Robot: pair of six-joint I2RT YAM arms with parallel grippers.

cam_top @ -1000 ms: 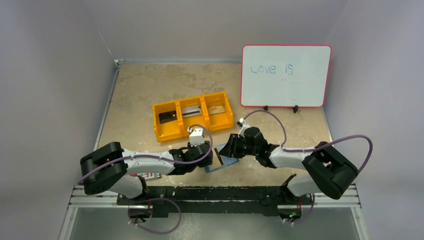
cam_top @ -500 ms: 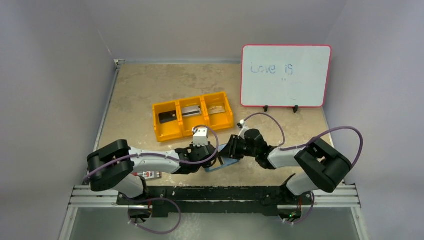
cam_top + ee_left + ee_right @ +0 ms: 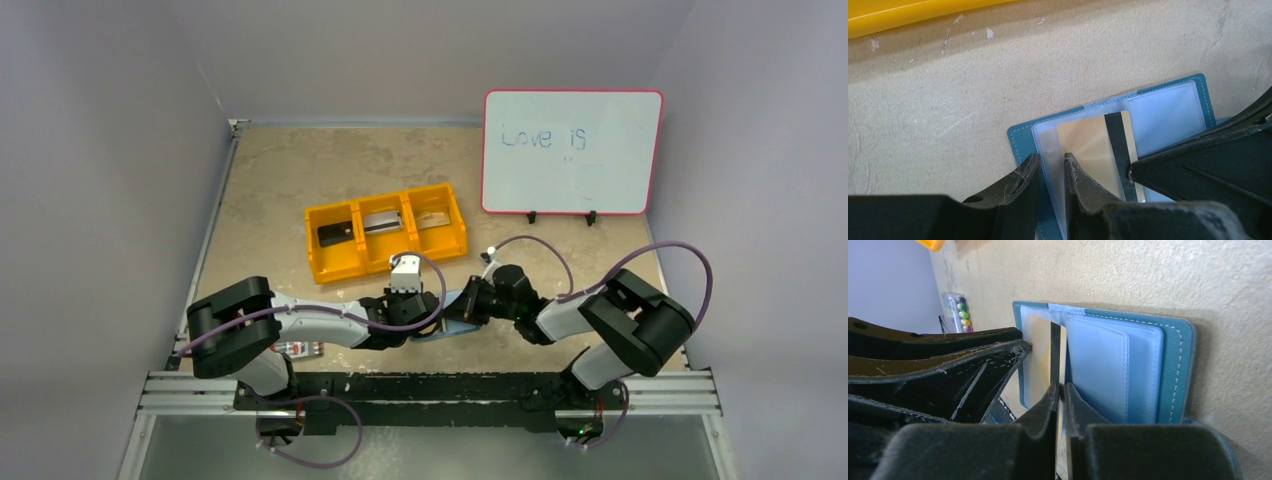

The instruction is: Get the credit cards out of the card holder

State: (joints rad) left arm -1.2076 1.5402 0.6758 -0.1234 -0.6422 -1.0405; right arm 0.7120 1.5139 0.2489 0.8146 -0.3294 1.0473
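Top cam's high up, well back on the near side of the card holder [image 3: 455,325], looking down over the whole desk [image 3: 290,170]. Both wrist cams sit low right beside that holder (opposite sides, super close), so all three share it.

In the lower centre of the frame we find the left gripper [image 3: 428,320] and the right gripper [image 3: 463,306] meeting tip to tip over the teal card holder [image 3: 447,328], which lies on the table [image 3: 290,170]. We cannot read either jaw opening from here. Just above, the orange bin [image 3: 345,270] holds credit cards [image 3: 335,233], one per compartment. The whiteboard [image 3: 570,150] stands at upper right. A marker pack [image 3: 298,349] lies at lower left.
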